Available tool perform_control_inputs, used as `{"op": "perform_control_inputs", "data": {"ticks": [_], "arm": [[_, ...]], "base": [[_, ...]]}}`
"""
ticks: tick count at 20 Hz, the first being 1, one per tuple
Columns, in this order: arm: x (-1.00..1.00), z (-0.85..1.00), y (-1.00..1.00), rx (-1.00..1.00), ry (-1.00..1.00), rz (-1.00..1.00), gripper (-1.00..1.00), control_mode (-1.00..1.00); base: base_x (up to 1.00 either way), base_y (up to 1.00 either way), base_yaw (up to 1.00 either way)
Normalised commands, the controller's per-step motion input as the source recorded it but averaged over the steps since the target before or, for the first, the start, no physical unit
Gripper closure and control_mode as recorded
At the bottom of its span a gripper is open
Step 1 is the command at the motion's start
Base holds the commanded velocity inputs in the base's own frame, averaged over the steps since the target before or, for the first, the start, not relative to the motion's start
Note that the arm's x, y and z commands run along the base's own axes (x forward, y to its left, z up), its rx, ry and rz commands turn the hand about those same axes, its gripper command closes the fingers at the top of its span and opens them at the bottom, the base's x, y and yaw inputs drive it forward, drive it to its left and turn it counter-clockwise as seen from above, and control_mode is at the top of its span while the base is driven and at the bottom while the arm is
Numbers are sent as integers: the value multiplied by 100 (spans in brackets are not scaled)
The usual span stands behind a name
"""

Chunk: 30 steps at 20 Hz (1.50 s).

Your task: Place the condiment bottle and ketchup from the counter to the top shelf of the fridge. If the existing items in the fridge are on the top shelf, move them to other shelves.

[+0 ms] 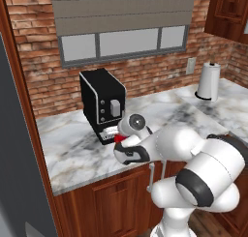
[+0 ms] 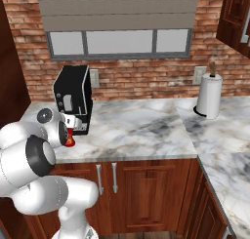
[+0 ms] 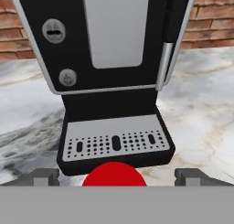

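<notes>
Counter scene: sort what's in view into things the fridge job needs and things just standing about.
Job:
- ketchup, between the open end effector fingertips
- counter

Standing about:
- black coffee machine
- paper towel roll
- window blind

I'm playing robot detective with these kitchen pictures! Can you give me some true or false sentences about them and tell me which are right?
1. The end effector is open, with the ketchup between its fingertips. True.
2. The ketchup stands in front of a black coffee machine. True.
3. The coffee machine stands on the floor. False: it stands on the counter.
4. A white paper towel roll stands upright near the counter's corner. True.
5. The wall behind the counter is blue tile. False: it is red brick.
</notes>
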Motion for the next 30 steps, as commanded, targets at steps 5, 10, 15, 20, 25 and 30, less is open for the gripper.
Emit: {"op": "perform_control_inputs", "data": {"ticks": [5,10,15,20,25,30], "arm": [[11,-6,3,0,-2,0,-100,-100],[1,-20,2,0,0,0,-100,-100],[0,-20,1,0,0,0,-100,-100],[1,-7,4,0,0,0,-100,-100],[0,-5,3,0,0,0,100,-100],[0,0,0,0,0,0,100,-100]], "base": [[0,0,0],[0,0,0],[0,0,0],[0,0,0],[0,0,0],[0,0,0]]}}
